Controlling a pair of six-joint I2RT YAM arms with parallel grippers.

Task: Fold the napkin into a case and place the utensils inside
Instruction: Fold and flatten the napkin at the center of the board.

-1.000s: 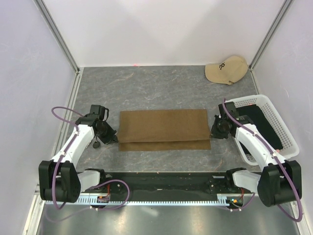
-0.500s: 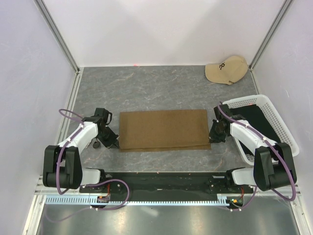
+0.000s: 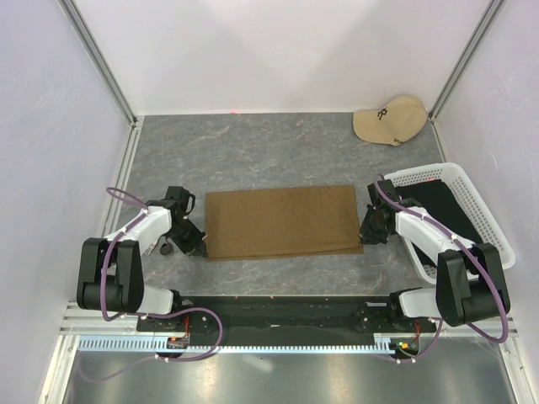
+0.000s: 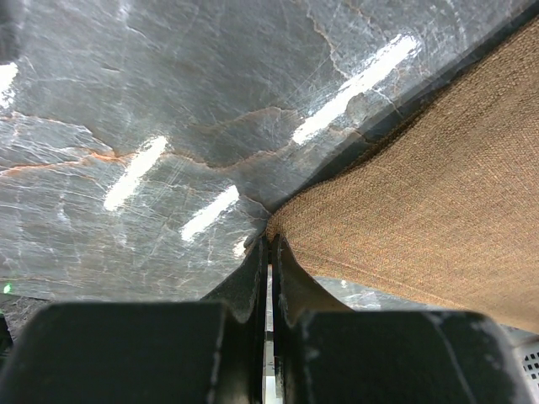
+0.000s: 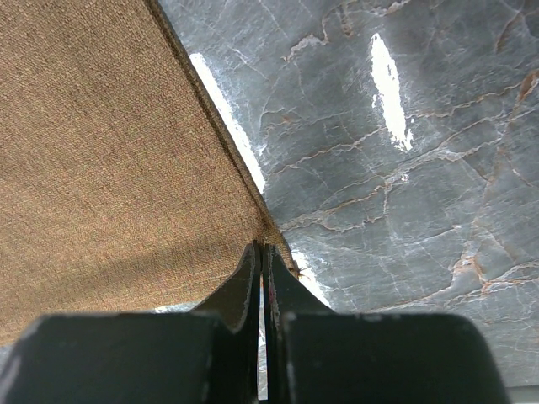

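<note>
The napkin (image 3: 282, 220), a flat olive-brown rectangle (coarse, matte weave), stretches between both claws. The left gripper (image 3: 200, 247) pinches the corner at its tips; the right gripper (image 3: 368, 238) clamps the other near corner.

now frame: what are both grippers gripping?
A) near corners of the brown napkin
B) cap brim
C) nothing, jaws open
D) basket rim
A: in the wrist views the left gripper and the right gripper are each shut on a near corner of the napkin.
</note>
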